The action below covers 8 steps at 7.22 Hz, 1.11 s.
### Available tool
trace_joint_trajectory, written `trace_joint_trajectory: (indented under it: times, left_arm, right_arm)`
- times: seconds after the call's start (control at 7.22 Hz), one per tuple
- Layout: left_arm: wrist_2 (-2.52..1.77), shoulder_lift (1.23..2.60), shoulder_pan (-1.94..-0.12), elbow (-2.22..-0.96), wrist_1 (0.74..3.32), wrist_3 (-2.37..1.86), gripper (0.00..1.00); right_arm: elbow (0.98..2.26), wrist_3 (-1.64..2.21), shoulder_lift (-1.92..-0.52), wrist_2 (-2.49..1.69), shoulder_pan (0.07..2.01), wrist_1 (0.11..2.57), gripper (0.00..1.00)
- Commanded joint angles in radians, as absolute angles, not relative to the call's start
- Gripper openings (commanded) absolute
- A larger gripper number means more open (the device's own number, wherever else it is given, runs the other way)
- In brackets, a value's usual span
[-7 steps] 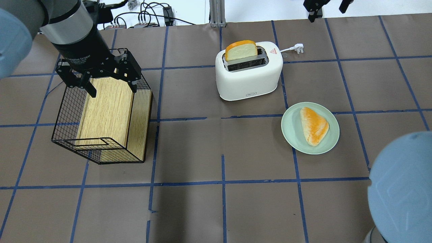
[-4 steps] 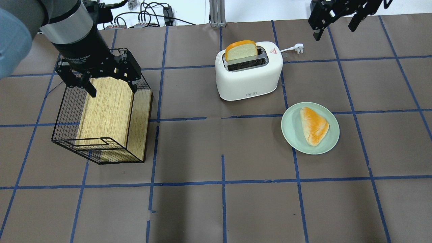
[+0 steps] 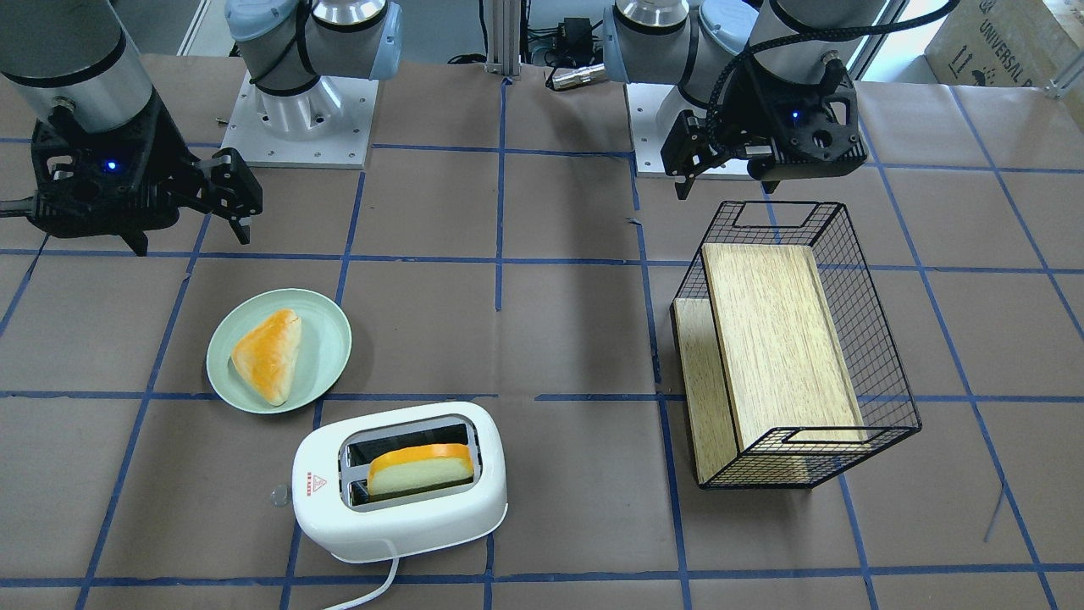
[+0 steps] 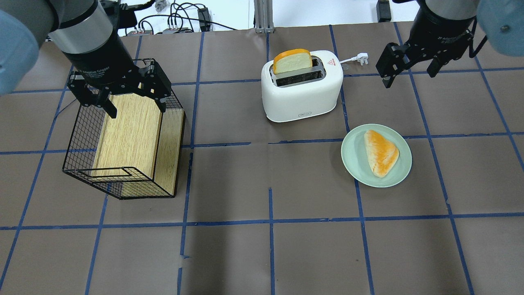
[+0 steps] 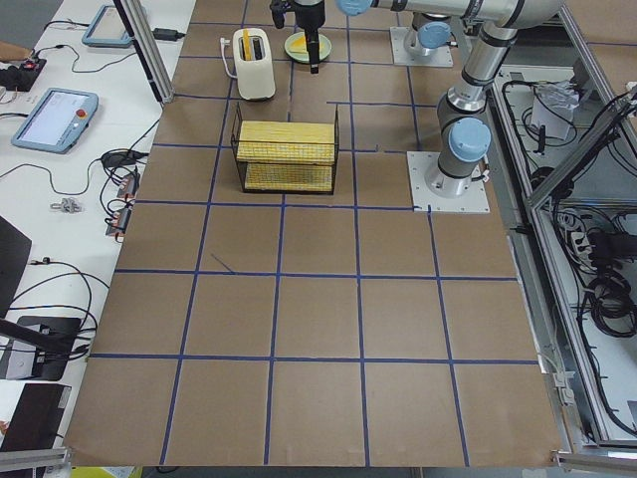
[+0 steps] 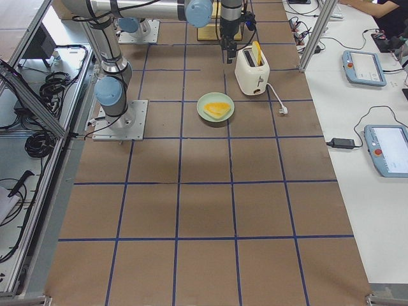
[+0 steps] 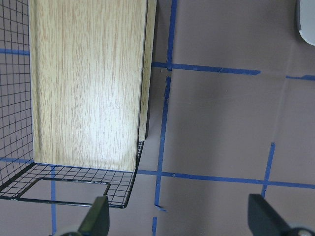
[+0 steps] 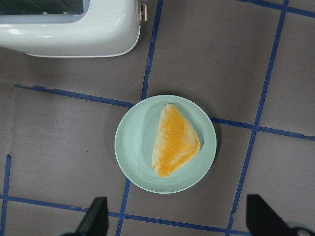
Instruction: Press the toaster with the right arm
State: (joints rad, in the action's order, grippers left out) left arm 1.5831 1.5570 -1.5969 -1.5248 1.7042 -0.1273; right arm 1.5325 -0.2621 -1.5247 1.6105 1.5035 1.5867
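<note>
The white toaster stands at the far middle of the table, with a bread slice upright in its far slot. It also shows in the front view and at the top left of the right wrist view, with a small side knob on its end. My right gripper is open and empty, in the air to the right of the toaster and apart from it. In the right wrist view its open fingertips frame the plate below. My left gripper is open and empty over the wire basket.
A green plate with a triangular pastry lies in front and right of the toaster. A black wire basket with a wooden board in it sits at the left. The toaster's white plug lies to the right of it.
My right gripper has come from the far table edge toward me and lower, to the toaster's right. The right arm's elbow has left the lower right corner. The left arm has not moved.
</note>
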Motion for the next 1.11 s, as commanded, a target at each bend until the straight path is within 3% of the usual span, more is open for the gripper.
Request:
trace_joint_trajectory:
  times: [0.0, 0.97]
  left_arm:
    - [1.583, 1.557, -1.597, -1.525, 1.704, -0.127, 1.00]
    - [1.583, 1.557, -1.597, -1.525, 1.704, -0.127, 1.00]
  right_arm:
    - [1.540, -0.259, -1.529, 1.627, 1.503, 1.582, 0.99]
    - [1.536, -0.135, -1.522, 1.632, 1.497, 1.588, 1.00]
